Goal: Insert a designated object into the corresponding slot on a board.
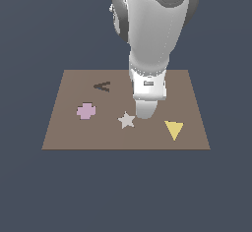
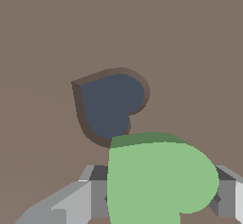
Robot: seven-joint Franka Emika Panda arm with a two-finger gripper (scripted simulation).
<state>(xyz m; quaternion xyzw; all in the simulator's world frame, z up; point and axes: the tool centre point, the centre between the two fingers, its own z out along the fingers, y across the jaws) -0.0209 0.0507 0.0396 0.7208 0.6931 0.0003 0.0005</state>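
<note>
while tool (image 2: 161, 194) grips green heart (image 2: 161, 180), heart slot (image 2: 110, 105) just beside, no readable txt

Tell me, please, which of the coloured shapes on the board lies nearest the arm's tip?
The pale star: it lies just beside the arm's tip, while the pink cross and yellow triangle sit farther out on the board.

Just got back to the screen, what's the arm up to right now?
The gripper is holding the green heart-shaped block between its fingers, low over the brown board. In the wrist view the block overlaps one edge of the dark heart-shaped slot but is not in it; most of the cutout is uncovered. On the board, the exterior view shows a pink cross, a pale star, a yellow triangle and an A-shaped cutout, none being handled.
</note>
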